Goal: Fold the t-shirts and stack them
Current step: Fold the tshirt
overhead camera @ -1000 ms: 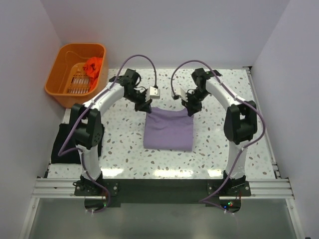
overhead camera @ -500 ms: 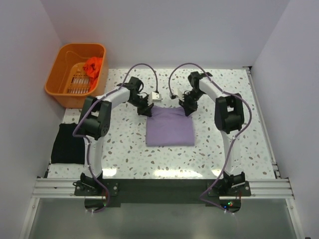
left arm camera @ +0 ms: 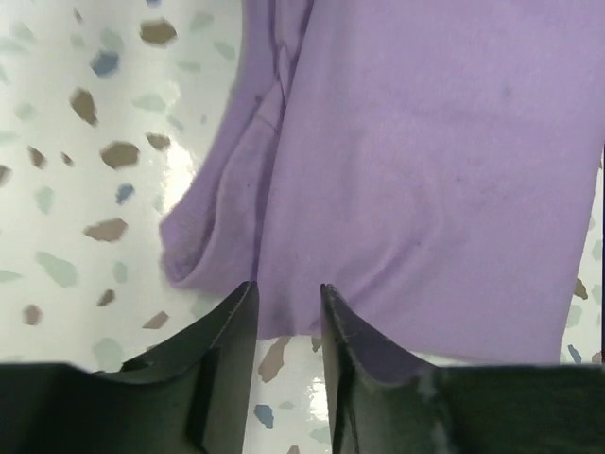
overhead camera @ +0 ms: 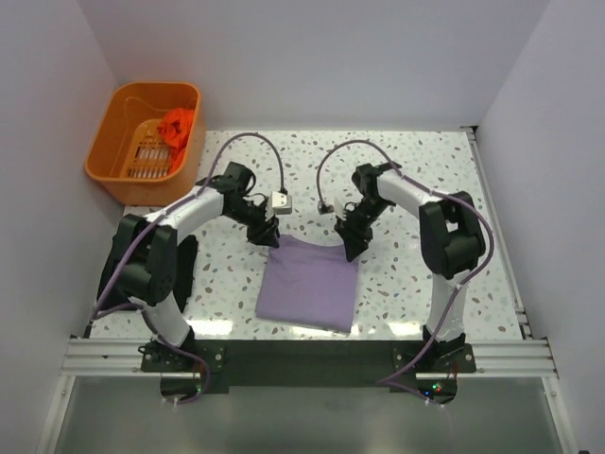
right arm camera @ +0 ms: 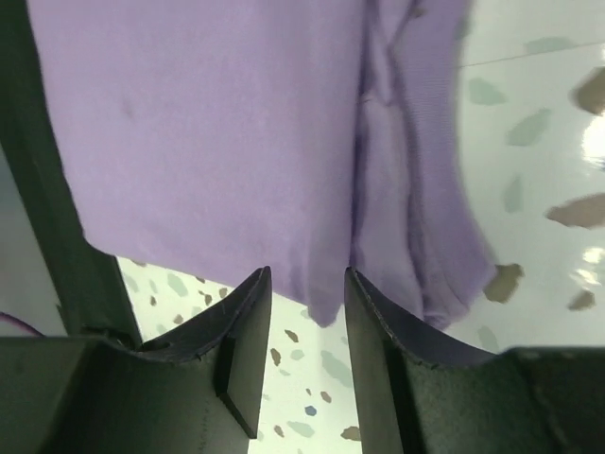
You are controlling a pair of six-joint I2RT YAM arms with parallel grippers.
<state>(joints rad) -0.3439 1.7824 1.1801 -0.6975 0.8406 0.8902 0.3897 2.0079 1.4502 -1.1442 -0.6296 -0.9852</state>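
The lilac-purple t-shirt lies folded in a rectangle on the speckled table, a little skewed. My left gripper is opening at its far left corner and my right gripper at its far right corner. In the left wrist view the cloth edge shows in the narrow gap between my fingertips. In the right wrist view a corner of the shirt hangs between my fingertips. The orange-red t-shirt sits crumpled in the basket. The black t-shirt is mostly hidden behind my left arm.
The orange plastic basket stands off the table's far left corner. White walls close in the left, back and right. The metal rail with both arm bases runs along the near edge, close to the shirt's near hem.
Both grippers have moved toward the near edge, and the purple shirt has slid with them, turning slightly. The left arm now covers most of the black shirt.
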